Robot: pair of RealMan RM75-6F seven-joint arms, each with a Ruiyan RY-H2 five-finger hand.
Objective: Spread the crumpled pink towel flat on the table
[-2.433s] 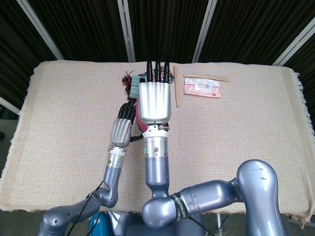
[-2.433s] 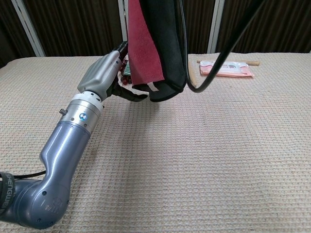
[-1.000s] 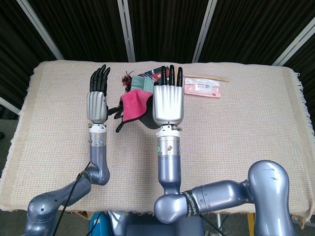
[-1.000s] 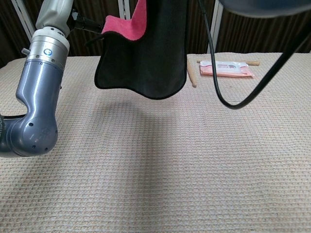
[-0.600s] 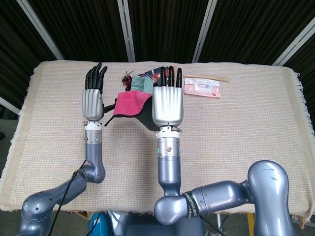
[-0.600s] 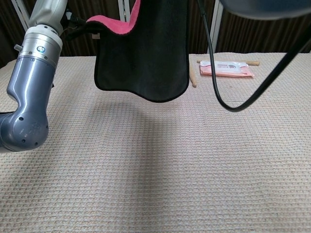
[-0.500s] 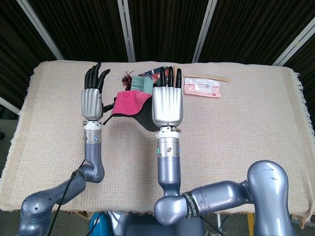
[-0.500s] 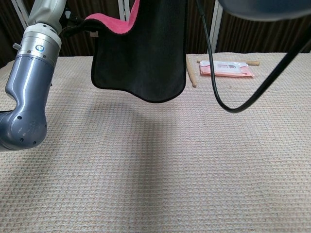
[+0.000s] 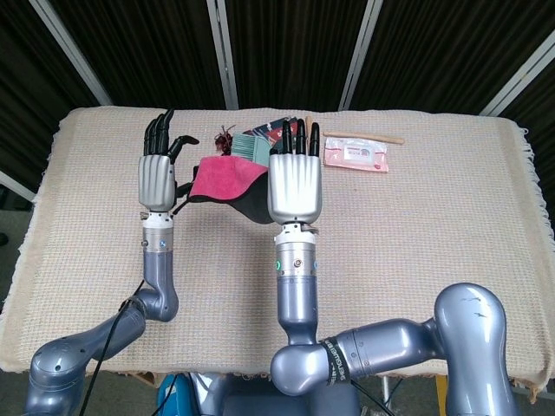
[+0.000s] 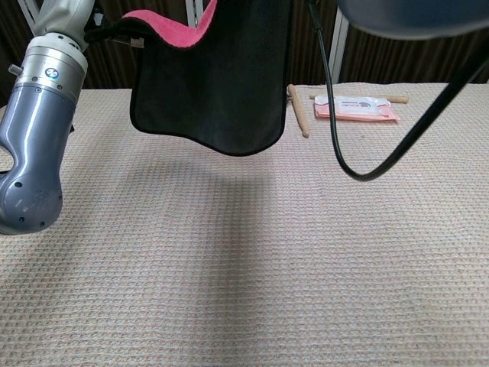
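Pink towel (image 9: 221, 179) between raised robot hands

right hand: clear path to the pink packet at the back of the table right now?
Probably not yet. The right hand grips the towel, stretched in the air to the left hand. The pink packet lies uncovered beside it, so only the towel hold blocks it.

Odds and ends along the far edge of the cloth-covered table

A beige woven table cover (image 9: 416, 251) carries a pink and white flat packet (image 9: 356, 156) with a thin wooden stick (image 9: 364, 136) just behind it, a second wooden stick (image 10: 297, 110) lying near its left, a partly hidden teal striped item (image 9: 253, 147), and a dark red tangle (image 9: 225, 136) of threads beside that
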